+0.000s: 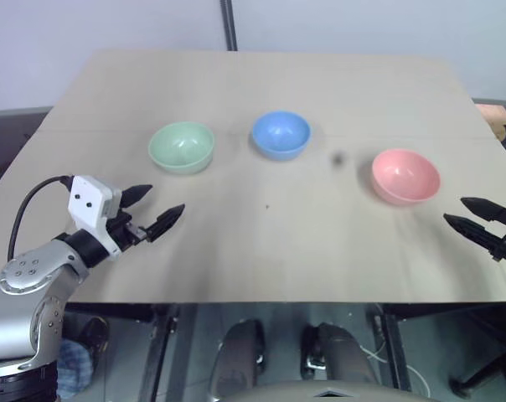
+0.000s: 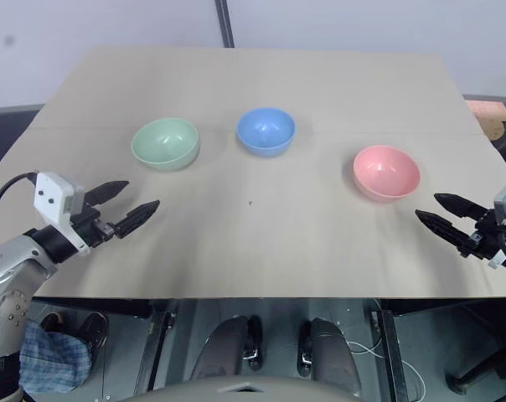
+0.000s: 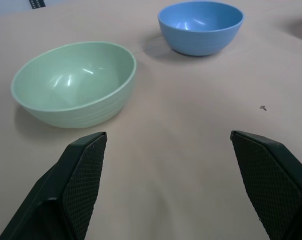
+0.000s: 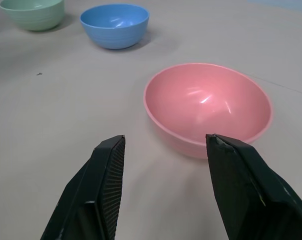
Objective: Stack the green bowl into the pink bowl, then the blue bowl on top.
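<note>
Mint-green first, reading from the robot's left. The left gripper [image 1: 157,207] hangs low over the near left part of the wooden table [image 1: 261,84], fingers spread wide with nothing between them, pointing forward and inward. The green bowl [image 1: 181,146] sits upright just ahead of those fingertips, a touch to their inner side, apart from them, rim up. Round bowl, no long axis to line up with; any approach onto the rim should do.

Centre, farther back: the blue bowl [image 1: 281,134], upright, near the green one but not touching it. A small dark speck [image 1: 338,157] lies on the table in front of the blue bowl.

Right: the pink bowl [image 1: 405,176], upright and empty, well apart from the green bowl. The right gripper [image 2: 443,210] hovers just beside its near edge, fingers parted, holding nothing.

Judgement: nothing stacked yet. The left arm is plainly the nearer one to the green bowl, the right to the pink. The coming move turns on a short reach forward by the left gripper, then a long carry across the table, past the blue bowl, to the pink.
</note>
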`<action>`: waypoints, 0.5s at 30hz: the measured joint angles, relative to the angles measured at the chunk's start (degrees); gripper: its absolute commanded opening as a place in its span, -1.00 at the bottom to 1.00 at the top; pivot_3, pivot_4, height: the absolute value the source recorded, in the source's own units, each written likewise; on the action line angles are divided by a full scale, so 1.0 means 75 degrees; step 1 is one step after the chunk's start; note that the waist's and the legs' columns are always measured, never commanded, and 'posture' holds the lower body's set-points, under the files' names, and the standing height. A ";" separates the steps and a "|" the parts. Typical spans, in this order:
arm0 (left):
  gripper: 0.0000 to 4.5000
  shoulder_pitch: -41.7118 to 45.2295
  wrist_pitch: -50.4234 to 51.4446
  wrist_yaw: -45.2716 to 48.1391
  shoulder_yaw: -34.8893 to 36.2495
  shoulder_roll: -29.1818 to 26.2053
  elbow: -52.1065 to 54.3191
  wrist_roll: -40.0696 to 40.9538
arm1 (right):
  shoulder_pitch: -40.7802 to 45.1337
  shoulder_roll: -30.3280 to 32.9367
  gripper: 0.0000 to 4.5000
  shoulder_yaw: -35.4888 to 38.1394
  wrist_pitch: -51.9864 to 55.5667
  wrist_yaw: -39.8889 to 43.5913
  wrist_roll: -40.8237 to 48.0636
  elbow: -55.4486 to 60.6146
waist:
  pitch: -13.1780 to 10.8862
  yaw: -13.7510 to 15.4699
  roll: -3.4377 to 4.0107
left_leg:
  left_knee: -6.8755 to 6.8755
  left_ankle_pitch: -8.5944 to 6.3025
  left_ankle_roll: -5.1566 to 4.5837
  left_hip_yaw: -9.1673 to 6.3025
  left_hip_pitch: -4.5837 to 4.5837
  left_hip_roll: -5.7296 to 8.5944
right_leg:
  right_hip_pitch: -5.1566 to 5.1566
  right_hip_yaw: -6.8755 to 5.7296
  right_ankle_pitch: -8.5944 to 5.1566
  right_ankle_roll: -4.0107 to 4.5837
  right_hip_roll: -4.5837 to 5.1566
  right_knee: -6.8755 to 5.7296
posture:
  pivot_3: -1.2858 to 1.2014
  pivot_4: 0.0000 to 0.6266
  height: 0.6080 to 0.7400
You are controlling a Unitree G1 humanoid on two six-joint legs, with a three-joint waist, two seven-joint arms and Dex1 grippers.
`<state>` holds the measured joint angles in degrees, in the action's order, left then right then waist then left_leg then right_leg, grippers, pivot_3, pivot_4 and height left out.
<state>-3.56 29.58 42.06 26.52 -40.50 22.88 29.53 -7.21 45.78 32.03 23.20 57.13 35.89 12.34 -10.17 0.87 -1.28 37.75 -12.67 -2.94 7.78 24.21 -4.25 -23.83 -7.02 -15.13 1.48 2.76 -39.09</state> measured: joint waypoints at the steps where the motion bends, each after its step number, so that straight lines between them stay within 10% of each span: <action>1: 0.86 0.0001 0.0000 0.0040 0.0000 -0.0009 -0.0001 0.0017 | 0.0030 0.0002 0.26 -0.0030 0.0018 -0.0017 -0.0003 0.0019 | 0.0000 0.0000 0.0000 | -0.0001 0.0000 0.0000 0.0000 -0.0006 0.0000 | 0.0006 0.0000 0.0000 0.0000 0.0000 0.0000 | 0.03 -0.52 1.00; 15: 0.86 0.0808 0.0360 0.2004 -0.0690 -0.1175 -0.0308 0.0908 | 0.2814 0.1010 0.26 -0.2915 0.0572 -0.0541 -0.1849 -0.0535 | 0.0000 -0.0026 0.0009 | -0.0006 0.0000 0.0001 0.0008 -0.0013 0.0000 | 0.0005 0.0003 -0.0001 0.0002 0.0001 0.0003 | 0.03 -0.52 1.00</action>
<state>2.50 32.28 57.09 21.34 -49.32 20.56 36.34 13.90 53.36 10.16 27.49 53.07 22.02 8.33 -10.16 0.68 -1.21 37.70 -12.67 -2.93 7.84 24.11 -4.25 -23.79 -7.00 -15.14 1.50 2.77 -39.06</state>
